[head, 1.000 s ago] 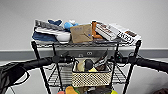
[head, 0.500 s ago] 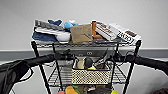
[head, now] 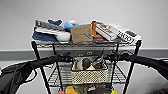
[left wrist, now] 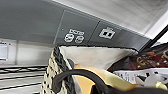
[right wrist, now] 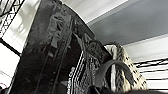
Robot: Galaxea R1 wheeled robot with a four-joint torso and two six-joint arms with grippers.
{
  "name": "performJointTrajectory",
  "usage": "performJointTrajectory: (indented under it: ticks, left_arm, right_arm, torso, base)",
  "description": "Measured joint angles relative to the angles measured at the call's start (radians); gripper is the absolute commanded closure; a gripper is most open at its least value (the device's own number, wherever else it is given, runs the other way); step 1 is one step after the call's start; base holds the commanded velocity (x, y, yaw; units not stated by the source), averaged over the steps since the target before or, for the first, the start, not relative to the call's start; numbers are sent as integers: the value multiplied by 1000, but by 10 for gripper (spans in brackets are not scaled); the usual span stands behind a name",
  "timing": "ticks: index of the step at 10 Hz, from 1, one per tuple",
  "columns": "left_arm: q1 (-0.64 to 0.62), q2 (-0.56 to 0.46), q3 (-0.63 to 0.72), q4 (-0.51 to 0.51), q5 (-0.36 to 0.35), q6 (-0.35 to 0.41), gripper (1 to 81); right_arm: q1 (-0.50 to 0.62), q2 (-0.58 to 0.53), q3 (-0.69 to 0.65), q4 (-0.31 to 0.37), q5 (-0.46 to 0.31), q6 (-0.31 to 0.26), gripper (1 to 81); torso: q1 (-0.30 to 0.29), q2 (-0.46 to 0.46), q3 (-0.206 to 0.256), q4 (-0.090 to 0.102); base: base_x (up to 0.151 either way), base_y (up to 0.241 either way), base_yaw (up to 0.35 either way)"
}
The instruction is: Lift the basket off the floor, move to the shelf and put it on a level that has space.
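A brown cardboard box (head: 81,33), a white bowl (head: 63,37) and folded blue cloth (head: 43,36) are seen before a grey wall (head: 100,12).

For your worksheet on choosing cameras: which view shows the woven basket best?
The head view: the whole basket shows on the shelf's second tier between both arms. The left wrist view gives its near wall and lining, the right wrist view one woven end.

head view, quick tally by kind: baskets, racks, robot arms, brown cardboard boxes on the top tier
basket: 1
wire rack: 1
robot arms: 2, the left arm and the right arm, one at each end of the basket
brown cardboard box: 1
total: 5
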Motion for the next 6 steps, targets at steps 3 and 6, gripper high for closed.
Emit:
performJointTrajectory:
  ticks: [3, 6]
  left_arm:
    - [0, 25, -40, 49, 11, 0, 811]
    - [0, 28, -44, 75, 13, 12, 10]
  right_arm:
    - [2, 24, -45, -10, -14, 0, 811]
    - [2, 21, -47, -10, -16, 0, 10]
  torso:
    - [0, 0, 0, 0]
    - [0, 0, 0, 0]
  base:
    - [0, 0, 0]
    - [0, 0, 0]
